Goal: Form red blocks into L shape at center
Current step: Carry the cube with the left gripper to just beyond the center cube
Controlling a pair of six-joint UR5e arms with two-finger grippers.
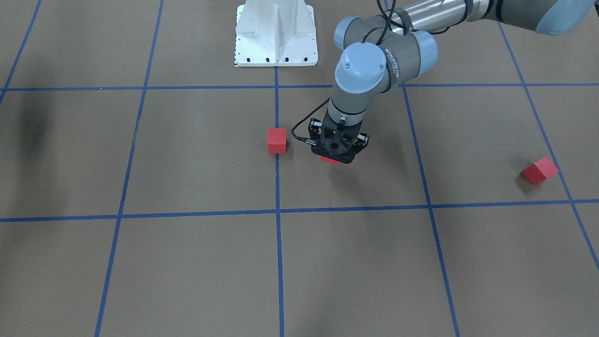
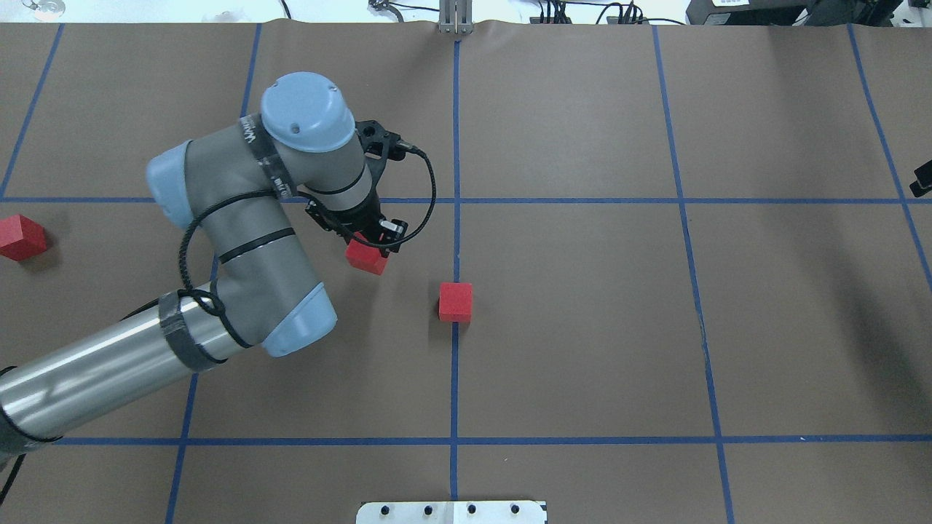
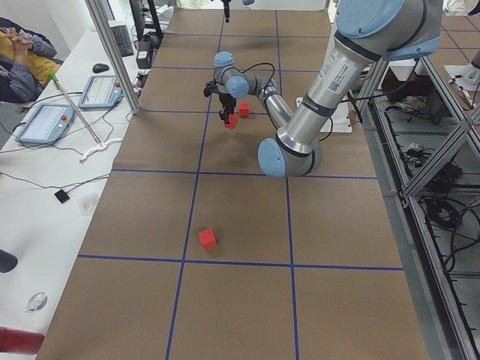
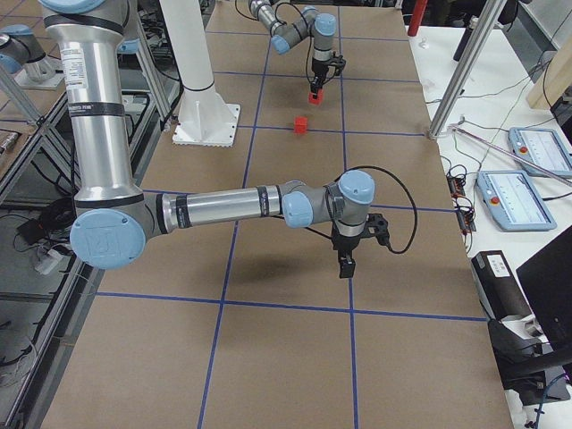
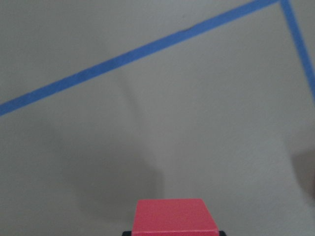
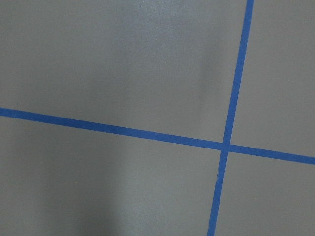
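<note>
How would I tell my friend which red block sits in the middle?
Find the long blue tape line running down the middle. One red block sits right on that line. Unlike it, the held block is in the left hand and the far block lies alone off to the side.

From the front-facing camera the held red block [image 1: 330, 160] is nearly all hidden under the left pincer [image 1: 333, 152] — I get only a thin red sliver on the side away from the robot. The left wrist camera cuts the same block off at its bottom edge. Of the fingers [image 5: 222, 233] only dark slivers show beside it, so the contact itself is out of my sight. The right pincer [image 2: 922, 180] is a dark scrap clipped by the overhead view's right edge — and in the right side view it is large and close, its jaws wide open. The white robot base [image 2: 451, 511] is cut off at the overhead view's near edge.
</note>
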